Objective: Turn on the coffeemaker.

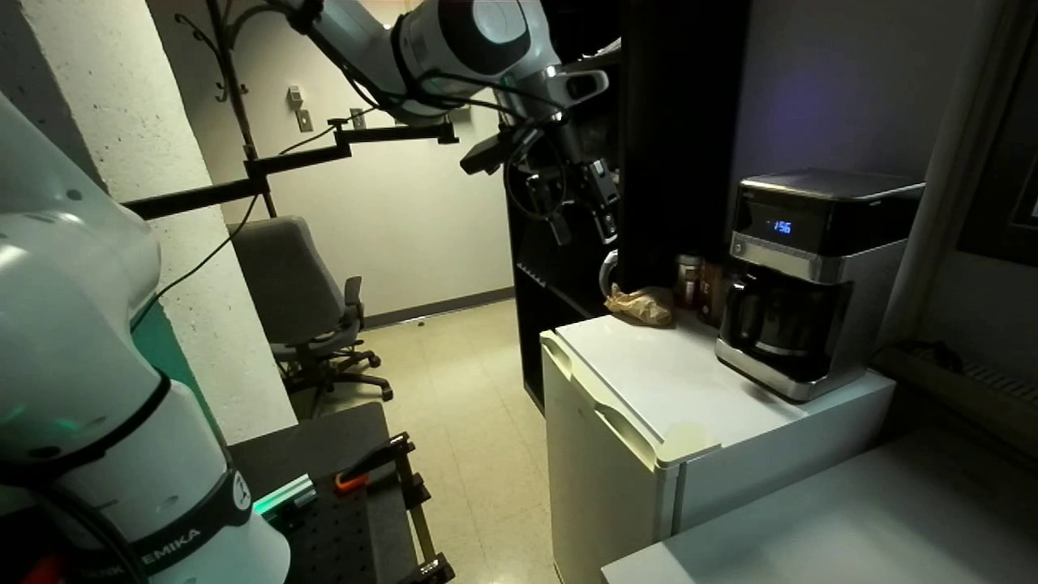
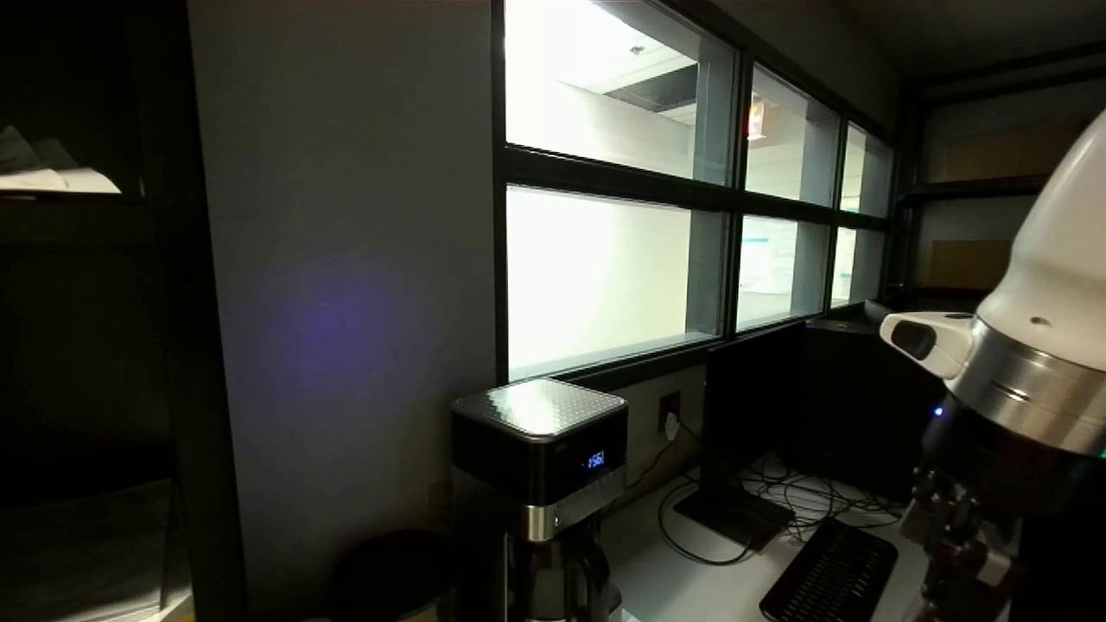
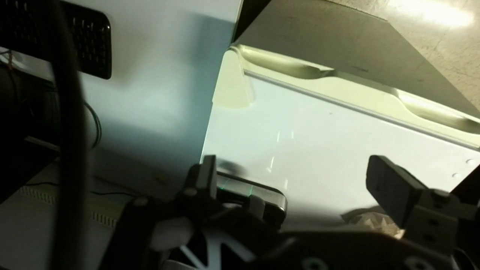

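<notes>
The coffeemaker stands upright on a small white fridge, well apart from the pincer and, in an exterior view, to its right. Blue digits glow on the coffeemaker's front, and a dark glass jug sits in its lower half. In the wrist view its silver edge shows just beside one of the pincer's fingers.

The pincer is spread wide with nothing in its hold, its tips slanting down from the end of the robot arm. Between the fingertips, in the wrist view, the fridge's white top shows below. A crumpled brown bag lies on it, lower than the pincer and, in the wrist view, partly hidden by the finger farther from the coffeemaker. A lidded jar stands near the bag, also lower than the pincer.

A tall black shelf rises behind the pincer in an exterior view, and a grey office chair is lower down to its left. In an exterior view a keyboard lies on a white desk left of the pincer, with a dark screen and, higher up, windows beyond it.
</notes>
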Controlling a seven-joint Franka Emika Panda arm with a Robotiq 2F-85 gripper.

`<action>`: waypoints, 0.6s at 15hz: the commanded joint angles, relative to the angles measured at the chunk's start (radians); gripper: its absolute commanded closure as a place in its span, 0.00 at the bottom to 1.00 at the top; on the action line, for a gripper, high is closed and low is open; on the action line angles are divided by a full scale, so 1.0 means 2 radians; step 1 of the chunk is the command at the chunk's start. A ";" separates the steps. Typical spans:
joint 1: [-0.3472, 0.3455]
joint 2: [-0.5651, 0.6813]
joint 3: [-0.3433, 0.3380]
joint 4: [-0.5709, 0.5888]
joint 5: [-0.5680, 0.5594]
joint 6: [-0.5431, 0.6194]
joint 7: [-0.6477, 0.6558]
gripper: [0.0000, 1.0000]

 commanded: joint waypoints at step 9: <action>0.040 0.195 -0.072 0.175 -0.225 0.063 0.110 0.00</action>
